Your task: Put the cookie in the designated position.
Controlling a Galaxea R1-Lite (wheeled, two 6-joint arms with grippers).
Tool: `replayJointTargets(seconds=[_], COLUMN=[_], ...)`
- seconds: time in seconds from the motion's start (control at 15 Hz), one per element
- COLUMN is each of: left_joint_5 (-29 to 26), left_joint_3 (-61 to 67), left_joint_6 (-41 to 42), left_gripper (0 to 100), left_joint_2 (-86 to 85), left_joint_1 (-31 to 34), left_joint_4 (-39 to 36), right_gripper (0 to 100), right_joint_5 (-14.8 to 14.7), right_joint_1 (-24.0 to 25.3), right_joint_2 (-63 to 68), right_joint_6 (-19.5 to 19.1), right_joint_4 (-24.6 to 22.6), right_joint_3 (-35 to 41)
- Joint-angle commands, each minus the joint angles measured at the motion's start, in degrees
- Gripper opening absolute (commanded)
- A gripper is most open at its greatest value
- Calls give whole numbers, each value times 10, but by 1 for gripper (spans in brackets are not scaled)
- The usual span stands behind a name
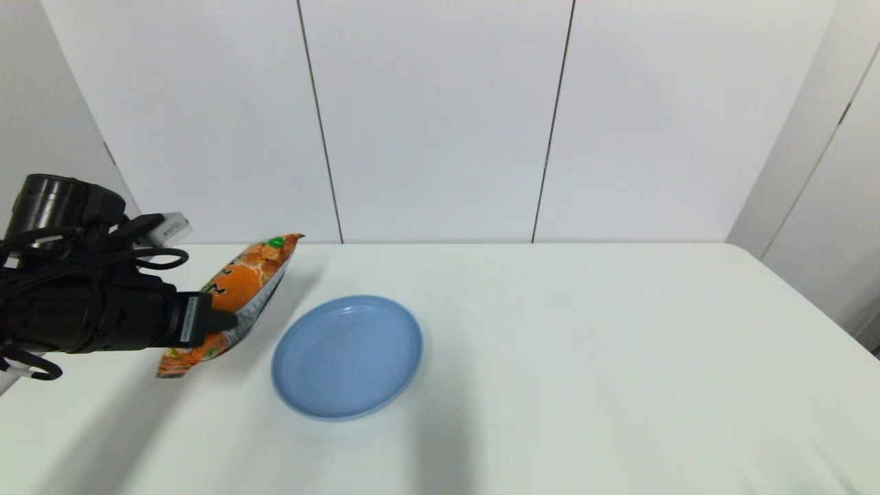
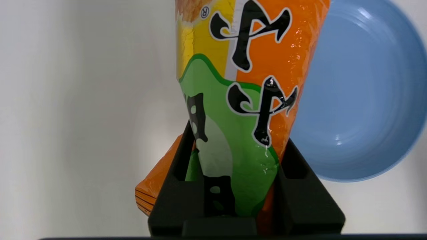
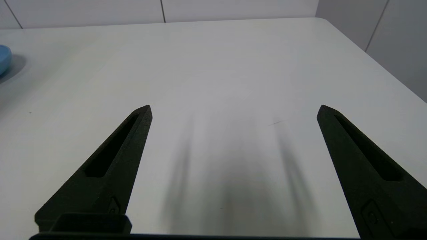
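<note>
While the right gripper point(image 3: 233, 110) is spread wide, the cookie point(image 1: 237, 295) is gripped by the left gripper point(image 1: 223, 321) beside the plate point(image 1: 347, 356).

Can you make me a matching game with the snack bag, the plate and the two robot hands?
Things:
1. cookie
2. blue plate
3. left gripper
4. right gripper

States:
A. open, holding nothing, over bare table
B. lying on the white table with nothing in it
C. shut on the packet
D. lifted off the table, left of the plate

Pairs: 1-D, 2-B, 3-C, 4-A
</note>
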Motion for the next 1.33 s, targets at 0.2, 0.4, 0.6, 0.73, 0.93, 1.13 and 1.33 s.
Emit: replayJointTargets(seconds=[0.2, 0.4, 0.6, 0.73, 0.93, 1.13, 1.33], left_joint_5=[0, 0, 0, 0, 0, 0, 2], left_joint_3=[7, 7, 6, 7, 36, 153, 295], left_joint_6=[-3, -13, -16, -14, 2, 27, 30], left_gripper=[100, 100, 100, 100, 100, 100, 100], left_joint_2=[21, 17, 2, -28, -107, -219, -364], left_joint_1=[-1, 0, 1, 1, -4, -4, -3], left_joint_4=[9, 7, -8, -12, -27, -154, -325], right_gripper=[100, 100, 100, 100, 100, 100, 100], right_joint_5=[0, 0, 0, 0, 0, 0, 0], right_joint_1=[0, 0, 0, 1, 0, 0, 0], right_joint_2=[1, 1, 1, 1, 1, 1, 1], right_joint_6=[0, 0, 1, 0, 0, 0, 0], right_joint_4=[0, 0, 0, 0, 0, 0, 0], right_joint_3=[1, 1, 1, 1, 1, 1, 1])
